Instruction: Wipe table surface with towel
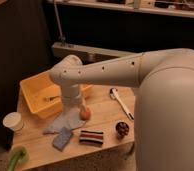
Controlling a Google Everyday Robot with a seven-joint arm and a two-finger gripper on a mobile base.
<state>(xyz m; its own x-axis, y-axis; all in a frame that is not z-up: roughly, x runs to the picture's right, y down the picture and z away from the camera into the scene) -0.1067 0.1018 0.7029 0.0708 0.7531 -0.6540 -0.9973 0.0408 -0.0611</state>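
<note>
The robot's pale arm (115, 72) reaches from the right across the wooden table (107, 117) and bends down at the wrist in front of the yellow bin (37, 90). The gripper (73, 107) points straight down at the end of that wrist, well above the table and just in front of the bin's near wall. Whether it is spread, pressed together or pinching anything cannot be told, since the wrist housing covers it from this angle.

The towel (65, 121), a crumpled light grey-blue cloth, lies on the table directly under the gripper and spreads out from there toward the table's front-left. Its upper edge seems to meet the bottom of the gripper, but whether the two are touching cannot be told from this angle.

A small orange object (85, 114) sits just beside the towel's right edge. A blue sponge (63, 138) lies just in front of the towel, and a striped block (91, 137) lies to the right of the sponge. A white cup (13, 121) stands at the table's left edge, well apart from the towel. A white utensil (121, 102) and a dark round object (122, 129) lie toward the right side. A green object (16, 156) sits at the front-left corner.
</note>
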